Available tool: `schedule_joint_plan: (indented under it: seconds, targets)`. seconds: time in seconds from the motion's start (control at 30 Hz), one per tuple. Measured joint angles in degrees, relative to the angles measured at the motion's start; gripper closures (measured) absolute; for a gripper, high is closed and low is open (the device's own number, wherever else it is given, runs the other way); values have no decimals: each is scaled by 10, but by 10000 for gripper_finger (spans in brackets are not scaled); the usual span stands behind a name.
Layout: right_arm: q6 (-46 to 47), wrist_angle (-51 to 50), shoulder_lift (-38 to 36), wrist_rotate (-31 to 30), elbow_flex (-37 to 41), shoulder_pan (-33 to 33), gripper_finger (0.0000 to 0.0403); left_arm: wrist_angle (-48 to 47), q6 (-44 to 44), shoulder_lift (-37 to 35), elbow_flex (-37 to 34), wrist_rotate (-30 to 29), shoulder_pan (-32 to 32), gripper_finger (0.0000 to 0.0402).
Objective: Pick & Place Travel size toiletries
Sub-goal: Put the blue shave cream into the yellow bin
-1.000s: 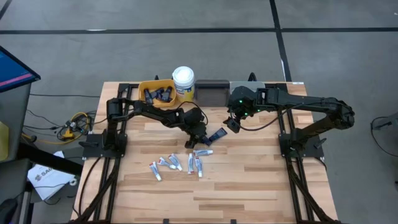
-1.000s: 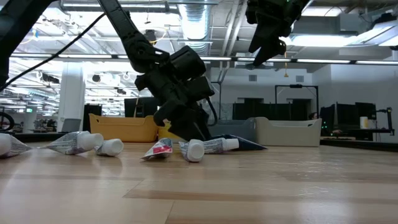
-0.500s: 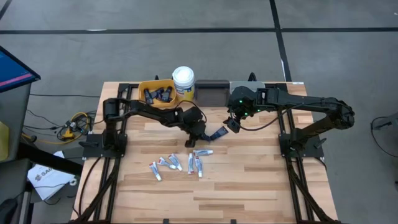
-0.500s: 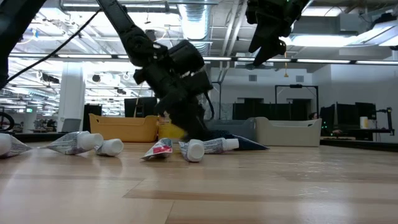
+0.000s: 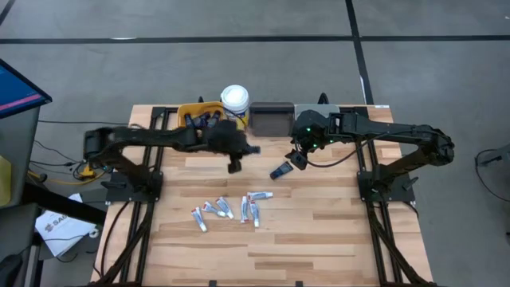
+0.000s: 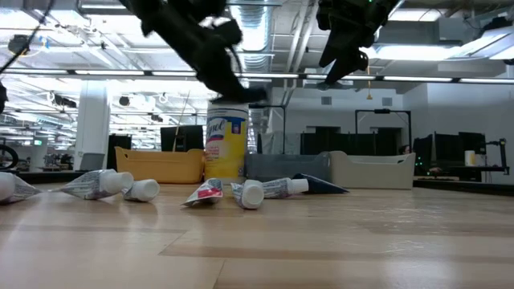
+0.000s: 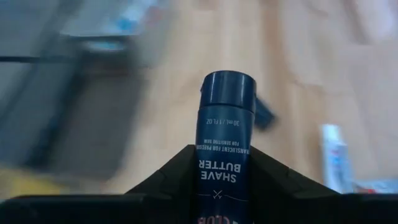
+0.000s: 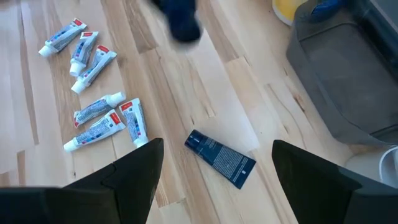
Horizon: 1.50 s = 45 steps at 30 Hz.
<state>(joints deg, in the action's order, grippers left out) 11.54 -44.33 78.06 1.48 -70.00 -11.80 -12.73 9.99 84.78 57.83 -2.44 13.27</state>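
Note:
My left gripper (image 5: 233,165) hangs above the table's far left part, near the yellow bin (image 5: 188,108), shut on a dark navy mini tube (image 7: 227,118) marked "shave butter". A second navy tube (image 8: 221,158) lies flat on the wood below my right gripper (image 5: 297,159), which hovers open and touches nothing. Several small white tubes with red-blue marks (image 5: 227,209) lie flat in a loose row nearer the front edge. More dark tubes lie in the yellow bin. My left gripper pinches the navy tube's lower body (image 7: 224,173) between its two fingers (image 7: 177,171), one on each flat side. The tube lies along the fingers, and its round cap (image 7: 228,91) sticks out past their tips. It is lifted clear of the table, slanting down.
A white-lidded yellow tub (image 5: 235,99) stands at the far edge beside the yellow bin, with a dark bin (image 5: 271,119) and a grey bin (image 5: 312,109) to its right. Bare wood lies toward the near edge.
My left gripper has shut on a navy tube at the table's middle and risen with it. It has drawn back toward the far left, toward the yellow bin, rolling as it went. The tube is lifted clear. The other navy tube stays in place.

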Motion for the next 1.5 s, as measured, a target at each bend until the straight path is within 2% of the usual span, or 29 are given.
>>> schedule_joint_plan:
  seconds: [0.2,0.37,0.57,0.73,0.87,1.0,1.3,1.37,1.5]
  targets:
    - [0,5,0,0,0,-4,110,-11,-49,-143,-90,-182,34,289]
    - [-1,9,0,0,0,-11,111,-9,-126,-234,-183,-272,95,289]
    - [-1,17,0,0,0,-29,111,36,-194,-269,-274,-277,187,289]
    - [-1,26,0,0,0,-46,111,112,-239,-233,-302,-261,249,288]
    - [0,33,0,0,0,-56,111,144,-237,-196,-303,-254,265,278]
    - [0,32,0,0,0,-60,111,143,-237,-167,-303,-248,268,239]
    - [1,32,0,0,0,-59,110,145,-222,-141,-300,-245,273,113]
    - [0,29,0,0,0,-59,111,145,-223,-142,-291,-219,270,96]
    - [-17,24,0,0,0,-59,111,147,-240,-142,-260,-116,257,82]
